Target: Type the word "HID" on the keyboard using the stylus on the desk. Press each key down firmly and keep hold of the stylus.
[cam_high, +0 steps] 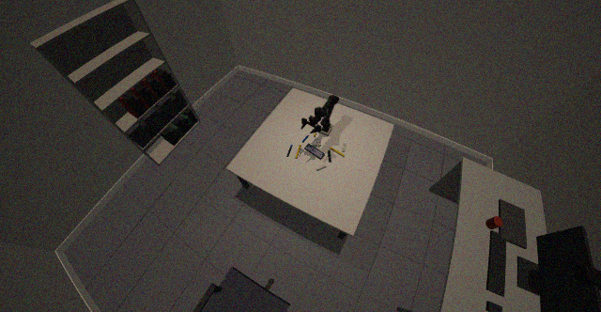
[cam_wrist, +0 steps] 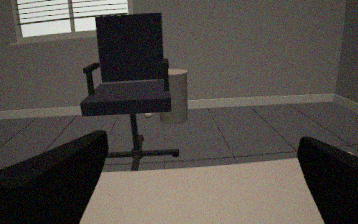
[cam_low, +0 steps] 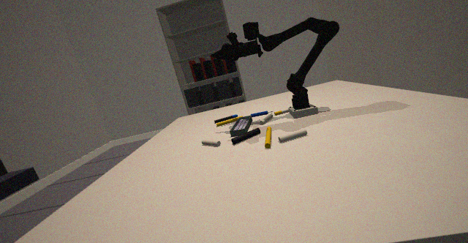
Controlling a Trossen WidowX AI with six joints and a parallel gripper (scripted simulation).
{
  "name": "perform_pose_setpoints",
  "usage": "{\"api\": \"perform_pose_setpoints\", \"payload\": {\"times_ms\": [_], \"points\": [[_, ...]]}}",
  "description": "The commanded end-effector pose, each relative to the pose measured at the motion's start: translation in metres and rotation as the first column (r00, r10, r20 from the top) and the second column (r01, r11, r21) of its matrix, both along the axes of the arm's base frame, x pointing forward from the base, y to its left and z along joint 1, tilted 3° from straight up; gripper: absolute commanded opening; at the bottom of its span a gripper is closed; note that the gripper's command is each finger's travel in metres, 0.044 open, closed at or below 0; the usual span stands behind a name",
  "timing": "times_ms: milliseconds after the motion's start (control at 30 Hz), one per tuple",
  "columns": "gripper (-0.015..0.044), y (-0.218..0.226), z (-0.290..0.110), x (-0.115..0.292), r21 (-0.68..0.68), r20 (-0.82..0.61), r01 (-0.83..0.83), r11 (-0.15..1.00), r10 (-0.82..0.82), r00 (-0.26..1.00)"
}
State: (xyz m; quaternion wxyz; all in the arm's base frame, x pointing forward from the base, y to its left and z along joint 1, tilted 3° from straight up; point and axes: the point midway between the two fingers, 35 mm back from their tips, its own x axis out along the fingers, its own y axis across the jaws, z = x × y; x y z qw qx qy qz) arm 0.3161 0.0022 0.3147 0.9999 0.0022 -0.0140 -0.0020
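Observation:
A small dark keyboard (cam_high: 315, 151) (cam_low: 241, 126) with pale keys lies on the white desk (cam_high: 300, 187) (cam_low: 256, 192). Several pen-like rods lie around it; I cannot tell which is the stylus. A black rod (cam_high: 330, 156) (cam_low: 246, 136) lies close beside it, and a yellow rod (cam_high: 337, 152) (cam_low: 268, 137) lies farther out. Another yellow rod (cam_high: 298, 151) (cam_low: 229, 121) and a black rod with a blue end (cam_high: 289, 150) (cam_low: 225, 118) lie on its other side. My gripper (cam_low: 213, 55) (cam_wrist: 204, 143) is wide open and empty, high above the desk and roughly level.
White rods (cam_high: 321, 168) (cam_low: 292, 136) and a blue rod (cam_high: 305, 138) (cam_low: 259, 113) also lie on the desk. The arm's base (cam_low: 303, 111) stands behind the keyboard. A shelf unit (cam_high: 109, 63) (cam_low: 197, 42) and an office chair (cam_wrist: 127, 95) stand away from the desk.

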Motion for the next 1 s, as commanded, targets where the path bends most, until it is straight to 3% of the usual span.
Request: {"api": "perform_pose_setpoints", "payload": {"times_ms": [0, 233, 400, 533, 733, 967], "points": [[0.0414, 0.001, -0.002, 0.001, 0.003, -0.012, -0.003, 1.0, 0.003, 1.0], [0.023, 0.04, -0.092, 0.038, 0.113, -0.457, -0.051, 0.992, 0.098, 0.884], [0.0099, 0.072, -0.167, 0.036, 0.147, -0.762, -0.02, 0.989, 0.126, 0.635], [0.0, 0.094, -0.221, 0.017, 0.113, -0.925, 0.025, 0.993, 0.096, 0.367], [0.0, 0.113, -0.274, -0.025, -0.025, -0.999, 0.065, 0.998, -0.024, -0.022], [0.0, 0.113, -0.275, -0.026, -0.031, -0.999, 0.065, 0.997, -0.029, -0.034]]}}
